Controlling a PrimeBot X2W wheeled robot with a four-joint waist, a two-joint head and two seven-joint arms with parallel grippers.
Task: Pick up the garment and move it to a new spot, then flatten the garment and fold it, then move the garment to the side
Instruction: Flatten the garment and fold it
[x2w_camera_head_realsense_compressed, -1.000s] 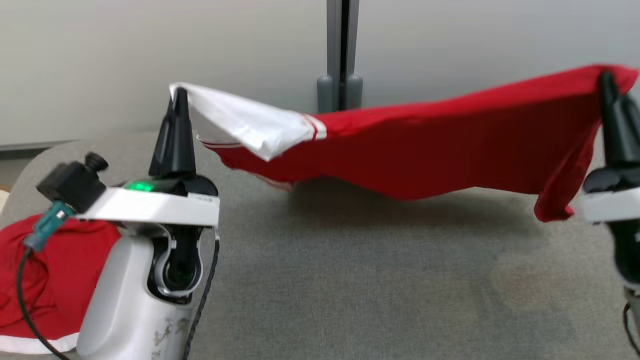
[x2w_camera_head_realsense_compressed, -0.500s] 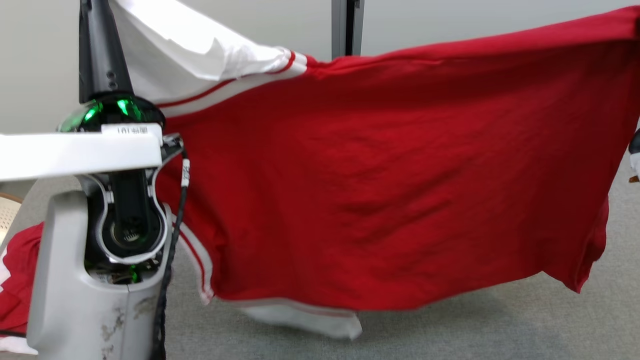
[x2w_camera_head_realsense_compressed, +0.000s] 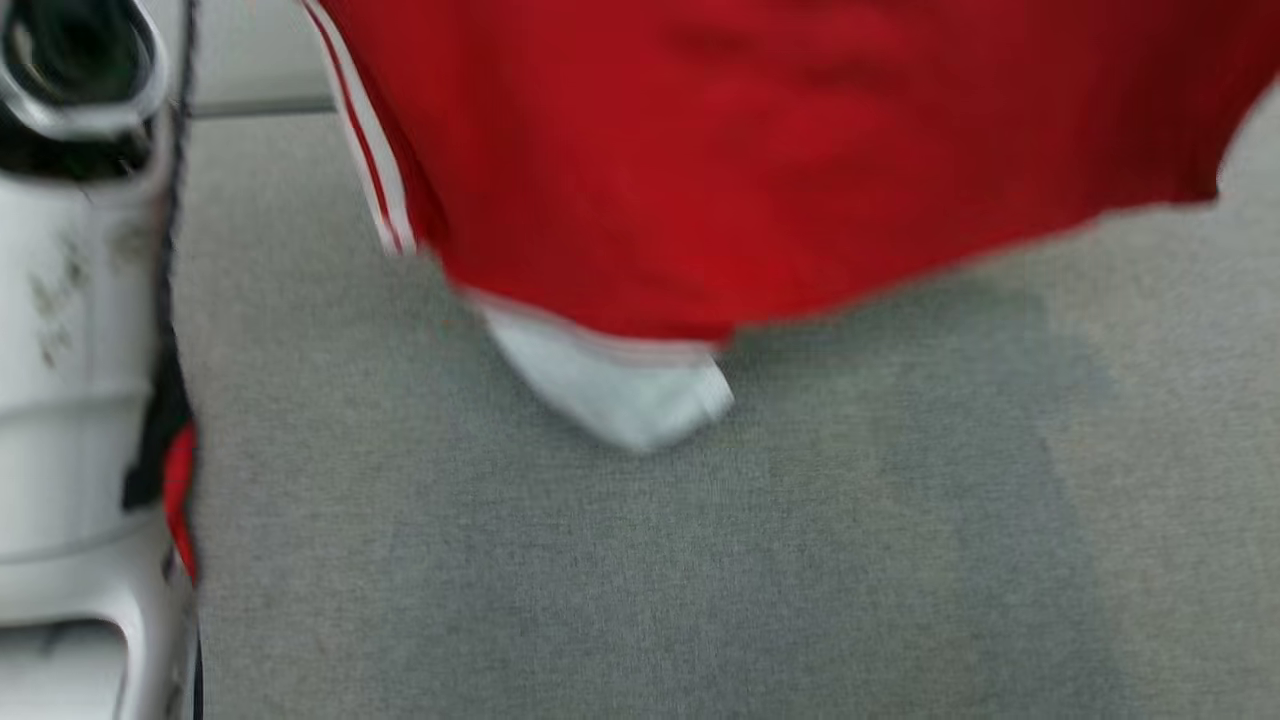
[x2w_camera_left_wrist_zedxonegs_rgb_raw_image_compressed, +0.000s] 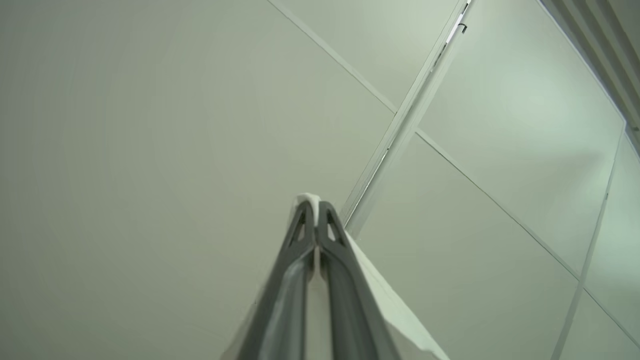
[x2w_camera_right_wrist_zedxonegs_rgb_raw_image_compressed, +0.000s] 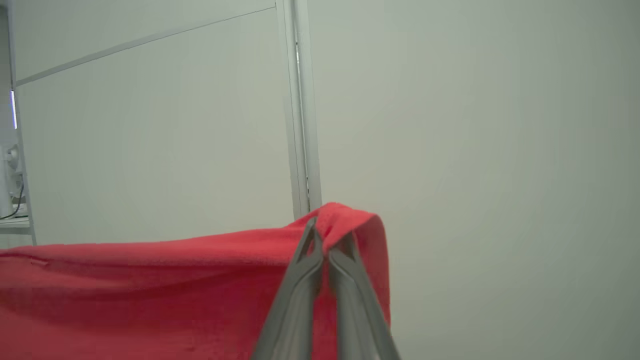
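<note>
A grey, felt-like tabletop (x2w_camera_head_realsense_compressed: 700, 580) spreads below, a soft shadow across its middle (the head view is blurred). Behind it rises a pale grey-green panelled wall (x2w_camera_left_wrist_zedxonegs_rgb_raw_image_compressed: 150, 125), split by thin seams and a slim metal post (x2w_camera_right_wrist_zedxonegs_rgb_raw_image_compressed: 301, 110). At the right wrist view's far left, a shelf (x2w_camera_right_wrist_zedxonegs_rgb_raw_image_compressed: 12, 222) carries a dark cable.

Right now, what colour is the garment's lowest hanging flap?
White flap; garment otherwise mostly red. Clearest in head view.
</note>
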